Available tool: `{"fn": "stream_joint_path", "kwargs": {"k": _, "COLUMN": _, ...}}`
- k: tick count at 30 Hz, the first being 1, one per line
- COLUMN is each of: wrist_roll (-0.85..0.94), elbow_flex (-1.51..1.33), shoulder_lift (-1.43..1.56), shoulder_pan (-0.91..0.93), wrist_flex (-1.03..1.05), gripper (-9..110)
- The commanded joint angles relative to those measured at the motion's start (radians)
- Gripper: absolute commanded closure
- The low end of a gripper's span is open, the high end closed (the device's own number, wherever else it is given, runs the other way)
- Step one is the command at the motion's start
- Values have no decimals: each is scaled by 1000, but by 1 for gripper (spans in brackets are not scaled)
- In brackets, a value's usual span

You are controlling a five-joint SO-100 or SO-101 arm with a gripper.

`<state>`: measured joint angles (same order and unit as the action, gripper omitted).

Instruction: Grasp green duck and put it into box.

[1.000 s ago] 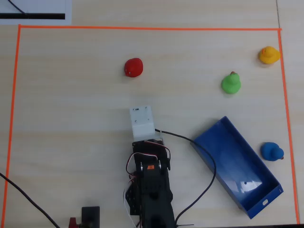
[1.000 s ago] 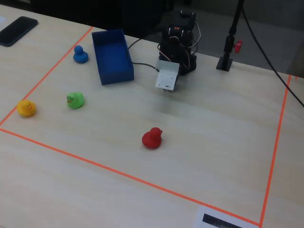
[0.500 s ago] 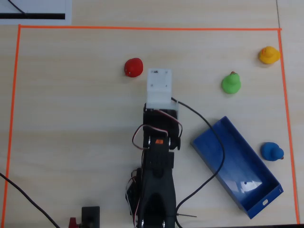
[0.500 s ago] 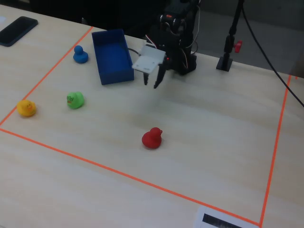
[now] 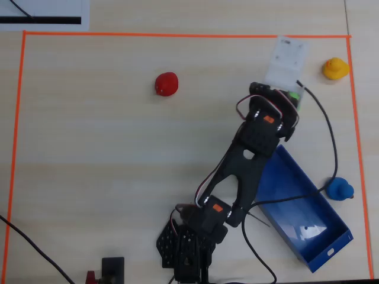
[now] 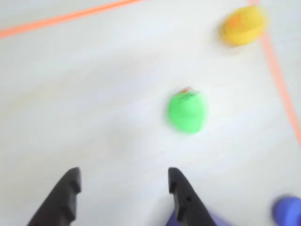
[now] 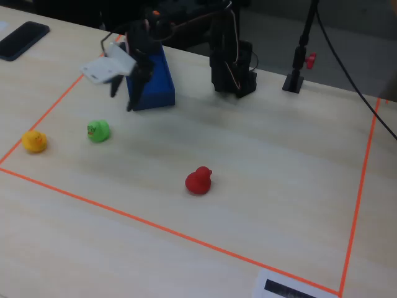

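The green duck (image 6: 187, 110) sits on the table ahead of my gripper (image 6: 123, 178) and slightly right of it in the wrist view. The gripper's dark fingers (image 6: 69, 189) stand wide apart with nothing between them. In the fixed view the gripper (image 7: 122, 100) hangs above the table just right of and behind the green duck (image 7: 98, 131), not touching it. From overhead the arm's dark gripper body covers most of the green duck (image 5: 295, 95). The blue box (image 5: 285, 177) lies at the lower right, its near end (image 7: 158, 93) behind the gripper.
A yellow duck (image 5: 335, 68) sits by the orange tape border (image 5: 177, 35) near the green one. A red duck (image 5: 167, 84) stands mid-table and a blue duck (image 5: 339, 189) beside the box. A phone (image 7: 23, 40) lies outside the border.
The arm has swung from the table's middle out to the green duck and stretched forward. The ducks and the box have not moved.
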<state>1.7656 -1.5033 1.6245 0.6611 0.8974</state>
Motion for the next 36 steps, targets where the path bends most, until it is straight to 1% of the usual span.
{"fn": "stream_joint_path", "kwargs": {"k": 1, "wrist_roll": 6, "elbow_flex": 176, "shoulder_lift": -138, "shoulder_pan": 97, "wrist_flex": -94, "gripper": 73}}
{"fn": "stream_joint_path", "kwargs": {"k": 4, "wrist_roll": 6, "elbow_flex": 236, "shoulder_lift": -233, "shoulder_pan": 141, "wrist_flex": -137, "gripper": 71}}
{"fn": "stream_joint_path", "kwargs": {"k": 9, "wrist_roll": 3, "elbow_flex": 252, "shoulder_lift": -341, "shoulder_pan": 167, "wrist_flex": -215, "gripper": 70}}
{"fn": "stream_joint_path", "kwargs": {"k": 17, "wrist_roll": -12, "elbow_flex": 184, "shoulder_lift": -399, "shoulder_pan": 146, "wrist_flex": -247, "gripper": 69}}
{"fn": "stream_joint_path", "kwargs": {"k": 26, "wrist_roll": -14, "elbow_flex": 206, "shoulder_lift": -495, "shoulder_pan": 140, "wrist_flex": -270, "gripper": 68}}
{"fn": "stream_joint_path", "kwargs": {"k": 36, "wrist_roll": -18, "elbow_flex": 264, "shoulder_lift": -597, "shoulder_pan": 138, "wrist_flex": -284, "gripper": 70}}
